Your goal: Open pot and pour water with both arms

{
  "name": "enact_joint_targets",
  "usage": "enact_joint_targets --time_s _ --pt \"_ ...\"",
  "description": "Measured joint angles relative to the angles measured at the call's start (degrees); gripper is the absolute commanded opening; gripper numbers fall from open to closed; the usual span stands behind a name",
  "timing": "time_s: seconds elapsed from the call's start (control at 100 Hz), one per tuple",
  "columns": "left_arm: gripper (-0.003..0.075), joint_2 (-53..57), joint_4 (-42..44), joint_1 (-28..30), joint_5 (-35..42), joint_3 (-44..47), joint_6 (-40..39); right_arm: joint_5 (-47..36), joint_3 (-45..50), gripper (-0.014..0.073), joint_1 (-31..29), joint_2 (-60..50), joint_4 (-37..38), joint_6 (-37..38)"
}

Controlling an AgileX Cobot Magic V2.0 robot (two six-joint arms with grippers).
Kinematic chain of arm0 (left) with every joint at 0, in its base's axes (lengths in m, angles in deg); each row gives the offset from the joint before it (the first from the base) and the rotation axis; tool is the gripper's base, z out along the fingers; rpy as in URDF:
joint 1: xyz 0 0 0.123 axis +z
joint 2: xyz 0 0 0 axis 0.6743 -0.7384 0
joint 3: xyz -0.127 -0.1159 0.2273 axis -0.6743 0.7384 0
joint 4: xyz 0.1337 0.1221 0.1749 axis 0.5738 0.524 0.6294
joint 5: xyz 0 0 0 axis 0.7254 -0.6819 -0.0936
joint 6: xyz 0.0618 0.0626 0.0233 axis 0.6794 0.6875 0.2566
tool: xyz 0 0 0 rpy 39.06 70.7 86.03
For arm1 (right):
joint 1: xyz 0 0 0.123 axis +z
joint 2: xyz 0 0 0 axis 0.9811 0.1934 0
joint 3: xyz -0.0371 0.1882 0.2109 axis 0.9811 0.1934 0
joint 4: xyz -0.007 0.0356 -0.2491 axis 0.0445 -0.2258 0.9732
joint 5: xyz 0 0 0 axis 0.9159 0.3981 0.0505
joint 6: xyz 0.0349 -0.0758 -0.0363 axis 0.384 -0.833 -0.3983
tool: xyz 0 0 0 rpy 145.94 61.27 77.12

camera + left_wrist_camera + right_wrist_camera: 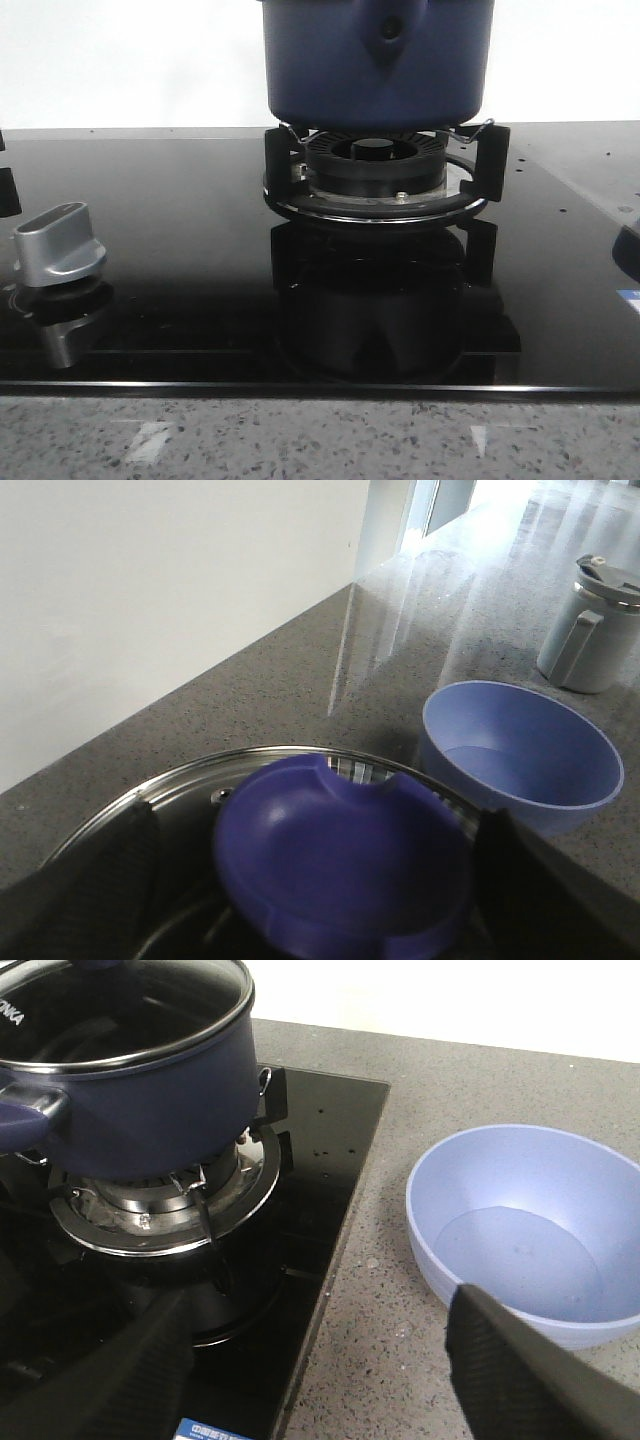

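Note:
The dark navy pot [375, 60] stands on the burner [375, 175] at the back middle of the hob. It also shows in the right wrist view [150, 1100], with its glass lid [120, 1010] on it. In the left wrist view the lid's steel rim [180, 790] and its blue knob [340, 860] fill the foreground. My left gripper [320, 880] is open, with one finger on each side of the knob. My right gripper [320, 1370] is open and empty, over the hob's edge between the pot and a light blue bowl [530, 1230]. Neither gripper shows in the front view.
The light blue bowl [520, 740] sits on the speckled counter beside the hob. A grey-white lidded jug [590, 630] stands beyond it. A silver control knob [60, 245] sits on the black glass hob [180, 300] at the left. A white wall runs behind.

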Motion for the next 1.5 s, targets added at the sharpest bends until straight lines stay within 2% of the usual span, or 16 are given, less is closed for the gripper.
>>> enact_joint_targets --time_s 0.69,0.78,0.95,1.02,1.5 --pt "0.0562 -1.8 -0.9 -0.3 -1.5 -0.2 1.8 0.2 0.0 0.0486 0.0 0.0 0.0 0.0" --pt "0.0506 -1.8 -0.9 -0.4 -1.5 -0.2 1.8 0.3 0.0 0.0486 0.0 0.0 0.0 0.0" --pt "0.0302 -1.8 -0.9 -0.6 -1.4 -0.3 2.2 0.5 0.0 0.0486 0.0 0.0 0.0 0.0" --pt "0.0249 -1.8 -0.9 -0.7 -1.4 -0.5 2.2 0.7 0.0 0.0486 0.0 0.0 0.0 0.0" --pt "0.0243 -1.4 -0.6 -0.4 -1.9 -0.6 2.2 1.8 0.0 0.0486 0.0 0.3 0.6 0.5"
